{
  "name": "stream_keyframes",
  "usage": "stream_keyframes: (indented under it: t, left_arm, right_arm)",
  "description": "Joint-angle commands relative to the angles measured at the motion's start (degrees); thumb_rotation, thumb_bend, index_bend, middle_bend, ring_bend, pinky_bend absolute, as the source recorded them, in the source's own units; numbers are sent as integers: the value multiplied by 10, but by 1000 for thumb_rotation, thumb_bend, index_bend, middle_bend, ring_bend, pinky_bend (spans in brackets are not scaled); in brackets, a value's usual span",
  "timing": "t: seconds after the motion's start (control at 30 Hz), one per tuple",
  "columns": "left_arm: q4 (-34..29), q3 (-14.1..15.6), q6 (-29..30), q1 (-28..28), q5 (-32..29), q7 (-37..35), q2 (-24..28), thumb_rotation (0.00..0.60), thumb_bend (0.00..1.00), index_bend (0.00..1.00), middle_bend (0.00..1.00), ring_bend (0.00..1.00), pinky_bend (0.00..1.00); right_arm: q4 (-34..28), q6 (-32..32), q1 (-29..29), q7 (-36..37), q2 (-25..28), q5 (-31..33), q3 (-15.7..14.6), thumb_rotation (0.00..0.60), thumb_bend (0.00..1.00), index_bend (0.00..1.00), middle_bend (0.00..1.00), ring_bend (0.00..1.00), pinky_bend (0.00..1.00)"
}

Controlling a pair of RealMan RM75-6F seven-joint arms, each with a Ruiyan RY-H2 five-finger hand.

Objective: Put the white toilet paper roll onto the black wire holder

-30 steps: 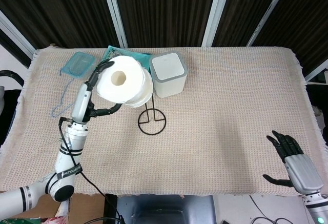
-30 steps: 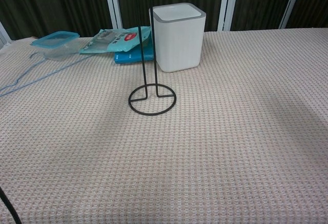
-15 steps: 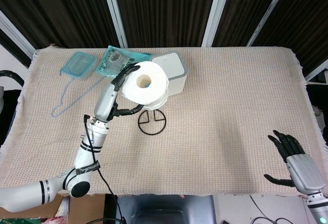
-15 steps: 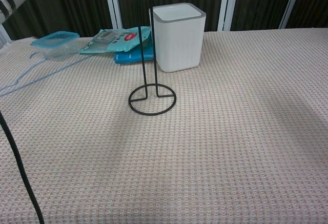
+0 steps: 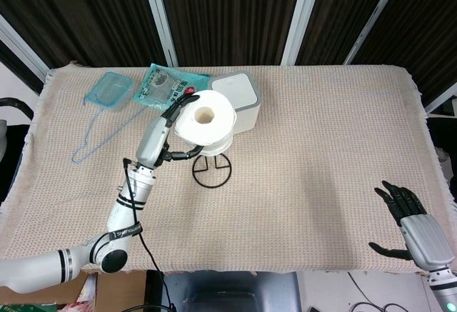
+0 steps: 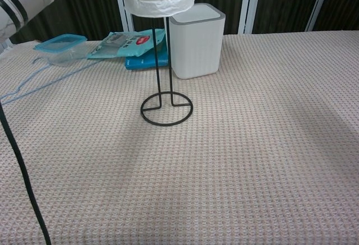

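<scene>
White toilet paper roll (image 5: 206, 121) sits high on the black wire holder (image 6: 166, 100), the upright wires running up into its underside in the chest view while the ring base rests flat on the counter (image 5: 321, 155), well below the roll. Left hand (image 5: 173, 128) grips the roll from its left side, one of its fingers (image 5: 180, 105) curling over the top edge and the thumb reaching under. Just behind the holder stands a white box (image 6: 196, 40), its near corner close to the roll, so room on that side is tight. Further left along the back edge lie a teal packet (image 5: 166, 87) and a blue lidded container (image 5: 108, 89), with a thin blue cord (image 5: 89, 137) trailing toward the counter's left edge. Beige woven cloth covers the counter to its fringed edges, and the whole right half is open. Right hand (image 5: 418, 230) hovers at the near right corner, fingers spread and holding nothing, well apart from the holder
</scene>
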Motion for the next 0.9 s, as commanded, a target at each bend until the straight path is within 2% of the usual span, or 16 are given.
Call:
stream_keyframes:
  t: [0.03,0.13,0.2,0.3,0.37,0.4,0.47,0.57,0.9]
  left_arm:
    - [-15,-3,-19,1,-22,-5,12,600,505,384,434,568,840]
    - [-26,-3,-26,3,-28,-5,22,600,480,333,392,497,806]
    - [-30,0,-32,4,-31,-3,28,600,456,270,326,392,715]
    - [-42,1,-55,5,-51,-7,41,600,429,101,145,153,435]
    - [-44,2,-57,6,-58,-1,45,600,416,29,69,53,291]
    - [-43,2,-57,5,-61,3,44,600,415,14,49,31,254]
    - [-44,2,-55,5,-64,4,44,600,411,0,10,1,193]
    - [-48,2,-52,6,-62,3,44,600,394,0,0,0,161]
    - [-72,19,-32,22,-33,18,60,600,367,0,0,0,116]
  right_arm:
    - [0,0,0,0,0,1,0,600,136,0,0,0,0]
    - [0,0,0,0,0,0,0,600,137,0,0,0,0]
    - [0,1,-1,0,0,0,0,600,136,0,0,0,0]
    - [-1,2,-1,0,0,-2,0,600,136,0,0,0,0]
    - [-1,3,-2,0,1,-2,0,600,137,0,0,0,0]
    - [-1,3,-2,0,1,-2,0,600,137,0,0,0,0]
    - [-1,4,-3,0,1,-3,0,600,137,0,0,0,0]
    - [-1,5,-3,1,1,-3,0,600,136,0,0,0,0]
    - [1,14,-7,4,1,-10,-2,600,136,0,0,0,0]
